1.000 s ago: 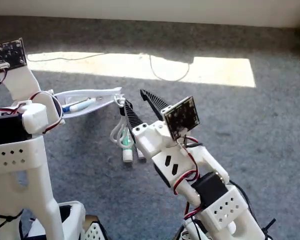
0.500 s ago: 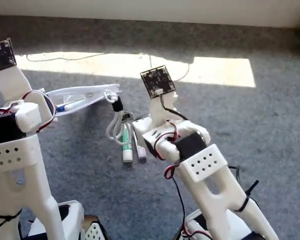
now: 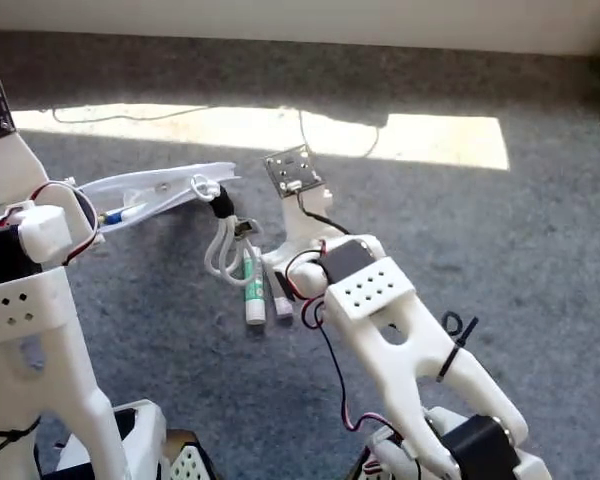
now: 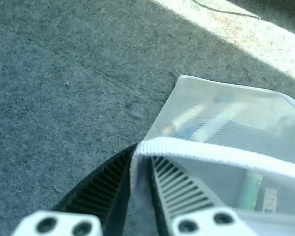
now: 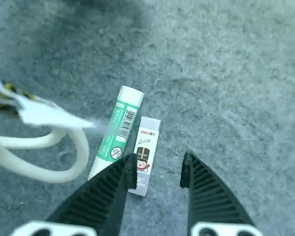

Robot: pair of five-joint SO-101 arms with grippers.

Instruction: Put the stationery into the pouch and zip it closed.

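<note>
A clear mesh pouch (image 3: 155, 189) with pens inside hangs above the carpet, and my left gripper (image 4: 141, 156) is shut on the white zip edge of the pouch (image 4: 221, 123). A white cord loop (image 3: 221, 256) dangles from the pouch's far end. On the carpet lie a green-and-white glue stick (image 5: 117, 133) and a small white eraser (image 5: 144, 155) side by side, also seen as glue stick (image 3: 252, 287) and eraser (image 3: 281, 301). My right gripper (image 5: 157, 169) is open just above the carpet, one finger over the eraser's near end, nothing held.
Grey carpet all around, with a sunlit strip (image 3: 420, 140) and a thin cable (image 3: 325, 150) at the back. The cord loop (image 5: 37, 160) lies close beside the glue stick. Open carpet lies to the right of the right arm (image 3: 380, 300).
The right arm has swung forward and tipped its wrist down over the glue stick and eraser. The left arm has drifted left, with the pouch held at the same height.
</note>
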